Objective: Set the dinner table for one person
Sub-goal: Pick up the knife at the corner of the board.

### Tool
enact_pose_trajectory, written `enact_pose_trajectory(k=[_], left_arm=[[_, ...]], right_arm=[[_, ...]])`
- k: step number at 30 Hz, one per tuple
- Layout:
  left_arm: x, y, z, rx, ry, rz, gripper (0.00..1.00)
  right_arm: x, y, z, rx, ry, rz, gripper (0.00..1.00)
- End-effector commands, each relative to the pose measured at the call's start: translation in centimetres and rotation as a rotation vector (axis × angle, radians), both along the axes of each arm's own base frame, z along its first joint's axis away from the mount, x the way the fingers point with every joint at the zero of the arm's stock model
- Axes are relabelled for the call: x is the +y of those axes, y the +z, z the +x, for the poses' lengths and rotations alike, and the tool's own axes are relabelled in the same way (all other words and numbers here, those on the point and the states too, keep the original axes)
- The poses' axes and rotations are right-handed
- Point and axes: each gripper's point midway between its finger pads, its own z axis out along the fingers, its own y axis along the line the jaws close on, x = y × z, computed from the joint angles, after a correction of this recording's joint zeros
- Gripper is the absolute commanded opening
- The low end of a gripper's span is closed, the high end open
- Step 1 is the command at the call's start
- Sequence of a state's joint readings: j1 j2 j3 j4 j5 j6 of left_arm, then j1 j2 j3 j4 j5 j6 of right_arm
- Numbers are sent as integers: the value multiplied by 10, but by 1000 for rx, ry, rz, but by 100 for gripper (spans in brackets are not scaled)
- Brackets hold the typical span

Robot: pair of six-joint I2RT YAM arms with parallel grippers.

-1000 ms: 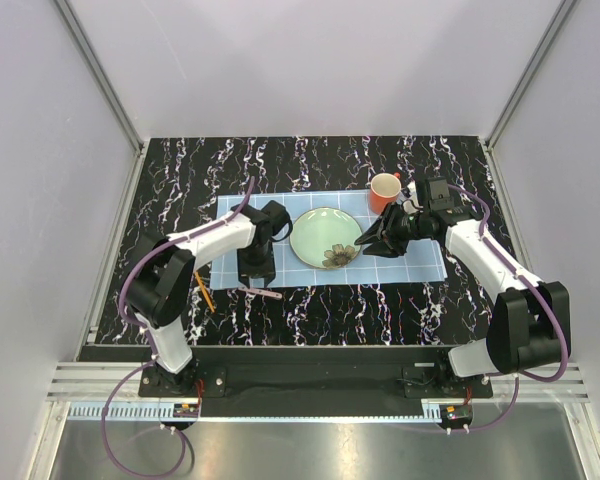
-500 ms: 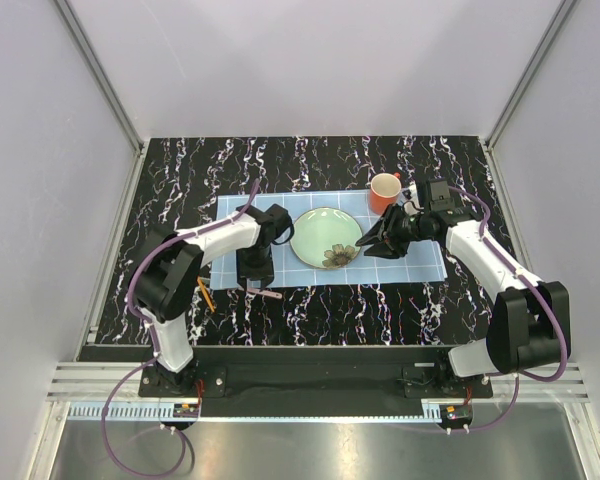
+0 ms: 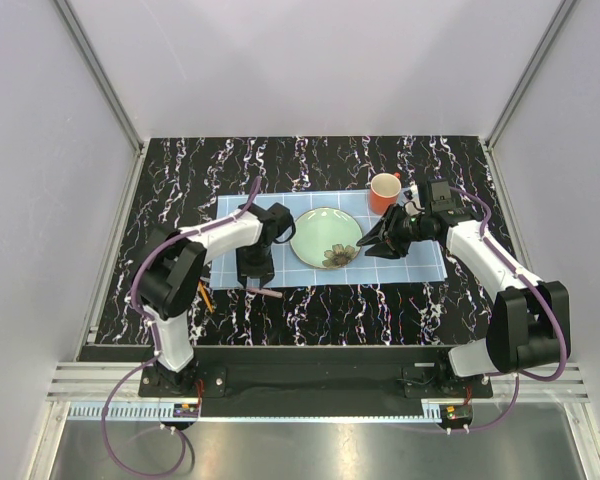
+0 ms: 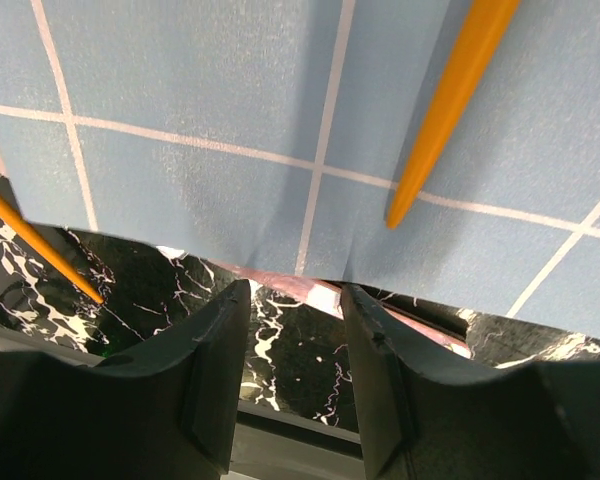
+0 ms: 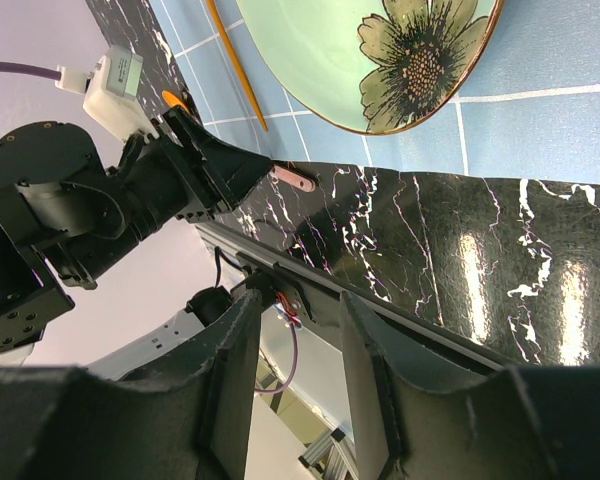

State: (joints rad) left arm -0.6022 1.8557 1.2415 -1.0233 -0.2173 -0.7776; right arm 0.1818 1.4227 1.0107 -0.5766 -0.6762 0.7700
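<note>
The dinner table (image 3: 380, 160) is glossy black with white veins. On it lies a light blue gridded placemat (image 3: 420, 262) with a green flowered plate (image 3: 325, 237) in the middle and an orange cup (image 3: 384, 189) at its far right corner. My left gripper (image 3: 255, 278) hangs over the mat's near left edge, open and empty (image 4: 295, 300). A pink flat piece (image 4: 320, 293) lies on the table right at that edge. One orange stick (image 4: 450, 110) rests on the mat. My right gripper (image 3: 368, 243) hovers beside the plate's right rim, open and empty (image 5: 298, 300).
A second orange stick (image 3: 205, 293) lies on the black tabletop left of the mat. The right wrist view shows the plate (image 5: 380, 60), the pink piece (image 5: 295, 180) and the left gripper (image 5: 180, 180). Grey walls enclose the table on three sides.
The left arm has shifted slightly, its forearm swinging a little toward the mat. The right arm and all the objects stay where they were.
</note>
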Motion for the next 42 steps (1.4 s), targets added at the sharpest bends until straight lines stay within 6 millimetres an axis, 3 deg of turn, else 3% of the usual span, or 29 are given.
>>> enact_pose_trajectory(k=[1,9,25,36,39,40,42], left_arm=[[1,3,13,-49,24,33,47],[-1,8,19,-68,32,30,47],[24,-1,-20,0,21,72,46],[31,5,-23,-29,25,81,46],[36,-3,-30,-9,31,98,41],[37,-6,-32,-5,36,98,31],[37,-11,-34,0,38,96,27]], right_arm=[[1,4,-2,-5,21,24,44],[1,3,-2,-1,22,26,44],[1,-3,-3,24,19,35,44],[1,-3,-3,20,16,40,44],[1,0,-2,6,18,39,44],[0,1,-2,2,17,38,44],[0,2,-3,-2,18,38,44]])
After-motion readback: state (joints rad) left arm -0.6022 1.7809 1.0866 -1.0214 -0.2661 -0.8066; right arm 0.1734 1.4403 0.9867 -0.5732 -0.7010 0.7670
